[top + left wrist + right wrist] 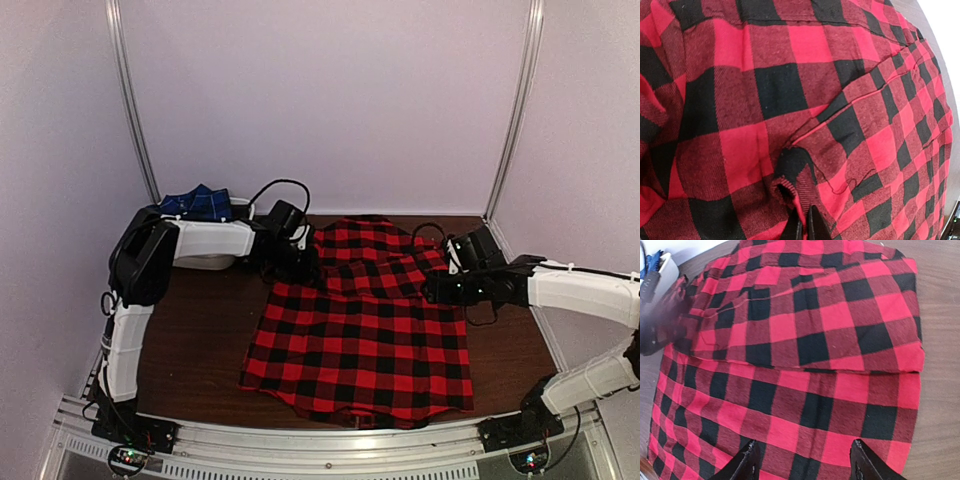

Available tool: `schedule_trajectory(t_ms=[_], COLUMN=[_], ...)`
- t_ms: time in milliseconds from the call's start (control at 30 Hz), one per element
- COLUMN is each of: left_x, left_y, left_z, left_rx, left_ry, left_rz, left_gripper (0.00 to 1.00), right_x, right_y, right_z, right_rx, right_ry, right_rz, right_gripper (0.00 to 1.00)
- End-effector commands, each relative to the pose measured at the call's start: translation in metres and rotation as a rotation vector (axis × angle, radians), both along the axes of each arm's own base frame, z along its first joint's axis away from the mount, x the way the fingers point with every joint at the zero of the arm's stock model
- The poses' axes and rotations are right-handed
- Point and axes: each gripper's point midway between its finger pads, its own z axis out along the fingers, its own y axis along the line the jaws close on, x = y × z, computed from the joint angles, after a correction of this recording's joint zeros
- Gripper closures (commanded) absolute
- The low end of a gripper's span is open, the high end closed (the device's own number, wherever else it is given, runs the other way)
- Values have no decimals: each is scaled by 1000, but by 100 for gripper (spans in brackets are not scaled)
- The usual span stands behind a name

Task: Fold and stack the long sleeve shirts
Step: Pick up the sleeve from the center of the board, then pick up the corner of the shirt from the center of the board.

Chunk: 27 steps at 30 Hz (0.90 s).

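Operator: Surface [200, 340] and surroundings, status?

Technician: Dark brown wood grain, enclosed by pale walls [330, 100] at the back and both sides.

Operator: Location of the garments?

Technician: Red-and-black shirt [365, 330] lies flat at the centre of the surface, between the two arms. One sleeve is folded across the body and forms a straight crosswise edge. Navy shirt [197, 203] sits bunched at the far left corner, behind the left arm, on a white container [212, 264]. It is apart from the red-and-black shirt.

Operator: Left hand?

Technician: Left hand [804, 227] is at the upper left edge of the red-and-black shirt. Fingers are narrow, almost together, pinching a raised pucker of checked cloth.

Operator: Right hand?

Technician: Right hand [804, 462] is at the upper right edge of the same shirt. Fingers are spread wide and hold nothing. Checked cloth lies beneath the gap between them.
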Motion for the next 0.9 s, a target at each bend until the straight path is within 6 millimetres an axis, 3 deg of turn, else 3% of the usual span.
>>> schedule_trajectory(t_ms=[0,300,433,700,867], left_x=[11,19,29,57,79], left_y=[-13,-6,3,37,62], left_z=[65,114,144,190,213], left_rx=[-89,-103,-107,-122,-137], left_ry=[-120,-215,-278,-370,-417], left_rz=[-26,-5,17,77,118], left_gripper=[98,100,100,100,100], right_x=[-13,-51,-69,-98,-104], right_y=[-24,-43,-49,-49,-47], right_z=[-11,-42,-51,-67,-68], right_rx=[-50,-76,-70,-9,3], right_ry=[45,182,235,325,352], right_rz=[-68,-107,-114,-106,-107], right_gripper=[37,33,32,31,31])
